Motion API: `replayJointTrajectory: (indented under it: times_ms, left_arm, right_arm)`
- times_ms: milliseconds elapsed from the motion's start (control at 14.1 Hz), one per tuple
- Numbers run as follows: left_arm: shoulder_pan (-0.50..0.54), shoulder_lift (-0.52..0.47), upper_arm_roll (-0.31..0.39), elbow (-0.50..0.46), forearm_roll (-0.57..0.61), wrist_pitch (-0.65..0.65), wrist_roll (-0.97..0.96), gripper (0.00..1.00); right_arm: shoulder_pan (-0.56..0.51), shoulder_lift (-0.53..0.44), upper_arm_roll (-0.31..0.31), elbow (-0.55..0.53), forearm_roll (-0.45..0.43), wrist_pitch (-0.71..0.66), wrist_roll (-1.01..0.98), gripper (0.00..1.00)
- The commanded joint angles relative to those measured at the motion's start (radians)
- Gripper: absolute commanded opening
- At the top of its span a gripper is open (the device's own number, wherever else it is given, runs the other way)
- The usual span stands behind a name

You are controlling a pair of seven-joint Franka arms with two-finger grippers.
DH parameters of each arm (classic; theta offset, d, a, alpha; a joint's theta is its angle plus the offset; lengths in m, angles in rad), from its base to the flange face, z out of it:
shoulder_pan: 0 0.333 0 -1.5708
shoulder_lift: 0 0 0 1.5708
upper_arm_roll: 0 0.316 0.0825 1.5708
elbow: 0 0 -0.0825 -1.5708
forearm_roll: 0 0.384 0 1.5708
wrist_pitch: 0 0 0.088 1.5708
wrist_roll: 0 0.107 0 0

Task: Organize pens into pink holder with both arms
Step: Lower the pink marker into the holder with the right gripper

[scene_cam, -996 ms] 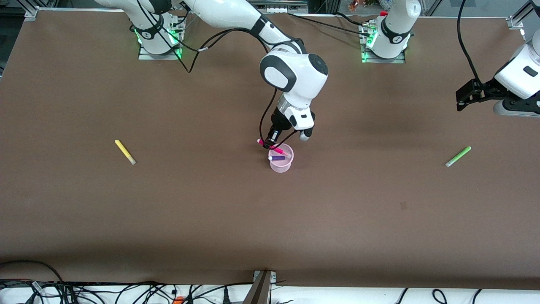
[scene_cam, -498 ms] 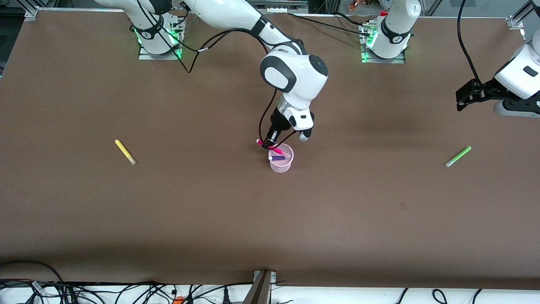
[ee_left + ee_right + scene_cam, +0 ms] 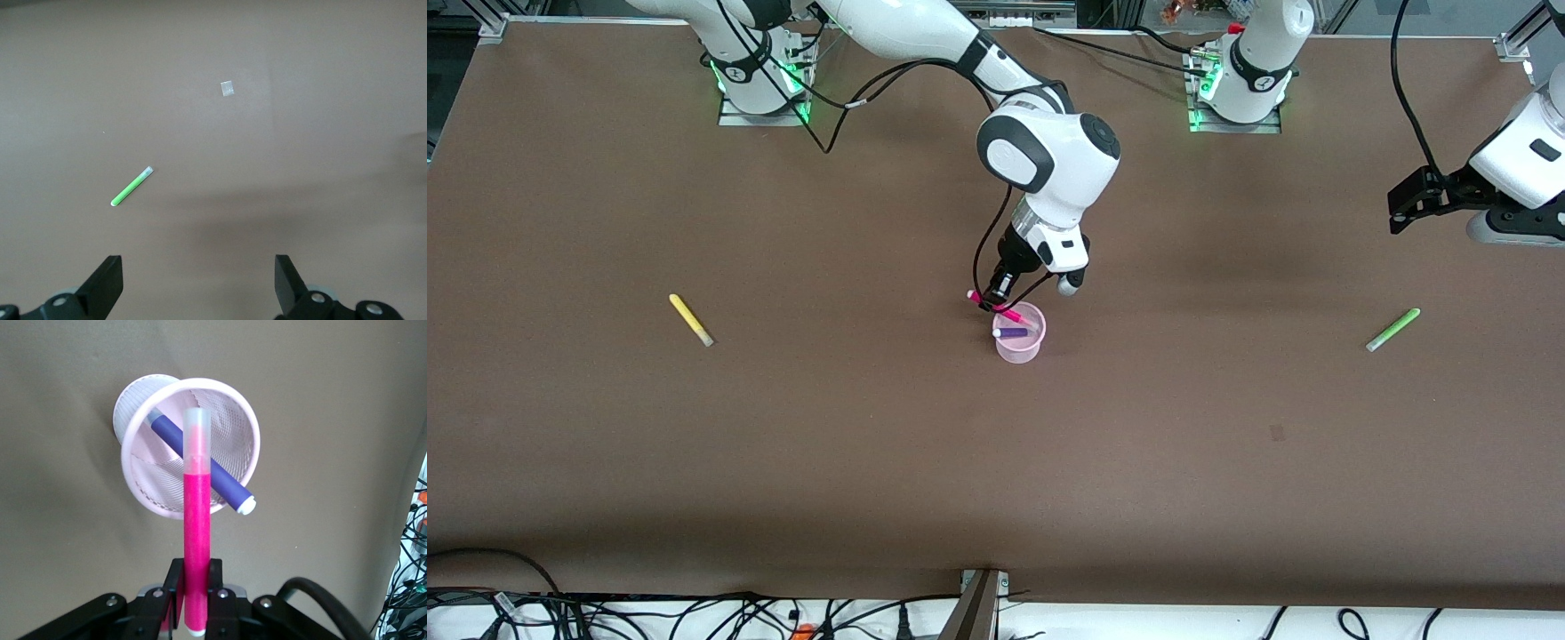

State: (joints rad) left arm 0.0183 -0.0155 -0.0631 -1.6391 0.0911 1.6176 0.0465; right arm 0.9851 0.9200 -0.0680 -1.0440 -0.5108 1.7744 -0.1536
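A: Status of table, nearest items first?
B: Pink holder (image 3: 1020,340) at mid-table, upright. Purple pen (image 3: 1011,332) inside, leaning across the mouth with one end over the rim. Yellow pen (image 3: 691,320) flat on the table (image 3: 871,462), well apart toward the right arm's end. Green pen (image 3: 1392,329) flat, well apart toward the left arm's end.

A: Right gripper?
B: Right gripper (image 3: 991,302) over the rim of the holder. Fingers (image 3: 175,588) clamped tight on the magenta pen (image 3: 197,533) near its lower end. Pale tip pointed into the mouth of the holder, just above the purple pen; contact between the two pens not determinable.

A: Left gripper?
B: Left gripper (image 3: 199,283) up over bare table at the left arm's end, waiting. Fingers (image 3: 105,285) spread fully wide, nothing held, nothing touched.
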Motion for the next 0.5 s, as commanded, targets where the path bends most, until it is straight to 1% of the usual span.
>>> replayJointTrajectory:
  times_ms: [0,213,285,356,427]
  left_arm:
    - [0.0,-0.006,0.002,0.01,-0.016,-0.018,-0.007,1.0]
    - [-0.001,-0.006,0.0,0.01,-0.014,-0.019,-0.007,1.0]
    - [-0.001,-0.008,-0.001,0.01,-0.014,-0.019,-0.007,1.0]
    - [-0.001,-0.008,-0.001,0.01,-0.014,-0.019,-0.007,1.0]
    - [-0.001,-0.008,-0.001,0.01,-0.016,-0.021,-0.005,1.0]
  right_arm:
    - [0.014,0.014,-0.012,0.027,-0.018,-0.021,0.002,0.0]
    - [0.021,0.016,-0.012,0.027,-0.018,-0.024,0.02,0.0]
    - [0.023,0.02,-0.012,0.027,-0.018,-0.024,0.029,0.08]
    - [0.023,0.022,-0.012,0.027,-0.018,-0.024,0.029,0.13]
    - [0.024,0.022,-0.012,0.027,-0.018,-0.024,0.031,0.16]
